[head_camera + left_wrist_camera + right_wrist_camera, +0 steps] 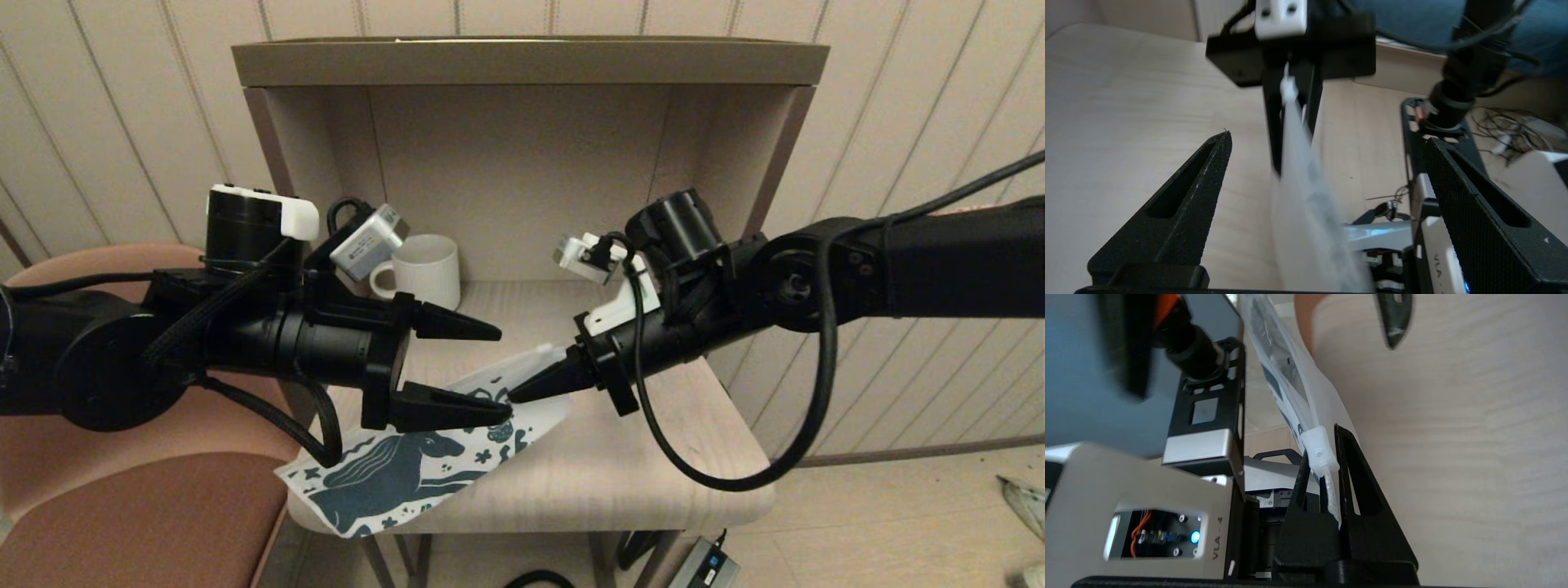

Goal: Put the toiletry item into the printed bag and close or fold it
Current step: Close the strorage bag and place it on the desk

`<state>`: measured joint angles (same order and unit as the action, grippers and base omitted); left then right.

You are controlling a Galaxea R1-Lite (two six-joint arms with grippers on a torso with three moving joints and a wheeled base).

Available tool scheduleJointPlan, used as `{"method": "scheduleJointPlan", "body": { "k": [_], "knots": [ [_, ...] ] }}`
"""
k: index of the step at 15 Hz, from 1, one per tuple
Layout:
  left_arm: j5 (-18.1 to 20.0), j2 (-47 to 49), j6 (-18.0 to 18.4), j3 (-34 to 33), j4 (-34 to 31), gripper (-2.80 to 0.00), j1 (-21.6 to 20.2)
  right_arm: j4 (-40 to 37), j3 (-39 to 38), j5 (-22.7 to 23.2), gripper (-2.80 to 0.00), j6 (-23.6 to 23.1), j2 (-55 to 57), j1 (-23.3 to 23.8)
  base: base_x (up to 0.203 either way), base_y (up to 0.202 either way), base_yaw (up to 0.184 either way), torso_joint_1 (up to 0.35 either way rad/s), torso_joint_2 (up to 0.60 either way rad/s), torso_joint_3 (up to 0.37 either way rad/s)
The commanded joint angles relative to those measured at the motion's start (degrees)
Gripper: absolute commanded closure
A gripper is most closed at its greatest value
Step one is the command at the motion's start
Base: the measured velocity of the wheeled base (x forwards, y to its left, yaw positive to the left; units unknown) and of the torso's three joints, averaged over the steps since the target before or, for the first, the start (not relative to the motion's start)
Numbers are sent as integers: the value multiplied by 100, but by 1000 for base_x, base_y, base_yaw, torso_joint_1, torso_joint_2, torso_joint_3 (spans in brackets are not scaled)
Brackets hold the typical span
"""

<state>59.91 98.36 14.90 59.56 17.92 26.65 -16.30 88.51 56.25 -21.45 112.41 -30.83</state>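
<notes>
Head view: a small pale wooden table point(637, 457) with a hutch-like shelf fills the middle of the frame. A white ribbed mug point(424, 271) stands left of centre, toward the back of the tabletop. The bag point(408, 474), white with a dark teal horse, flowers and stars, lies slanting from the lower left of the frame up toward the centre, its lower end hanging past the table's front edge.

The left gripper point(498, 371) reaches in from the left of the frame. Its two black fingers are spread wide apart, one above the other, and hold nothing; the lower finger lies over the bag's printed face.

The right gripper point(522, 392) comes in from the right of the frame, pointing down and to the left. Its fingers are pressed together on the bag's upper end, near its mouth.

Left wrist view: the bag point(1310, 196) runs edge-on up the middle of the frame, between the spread fingers point(1180, 212), to the right gripper's closed tips.

Right wrist view: at centre frame, the closed fingers point(1359, 490) pinch the bag point(1286, 375) at a small white plastic piece point(1319, 451) on its edge. I cannot tell whether the toiletry item is inside the bag.
</notes>
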Motion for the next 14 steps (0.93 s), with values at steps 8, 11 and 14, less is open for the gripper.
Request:
{"method": "scheduleJointPlan", "body": {
  "k": [8, 11, 14],
  "knots": [
    [-164, -44, -4, -32, 36, -280, 148, -22, 501, -149, 0, 213, 387, -248, 0, 0, 0, 0, 0, 0],
    [-164, -36, -55, 12, 10, -280, 148, -22, 517, -141, 0, 229, 320, -257, 0, 0, 0, 0, 0, 0],
    [-187, -18, -66, 20, 10, -280, 148, -22, 535, -141, 0, 229, 308, -266, 0, 0, 0, 0, 0, 0]
  ]
}}
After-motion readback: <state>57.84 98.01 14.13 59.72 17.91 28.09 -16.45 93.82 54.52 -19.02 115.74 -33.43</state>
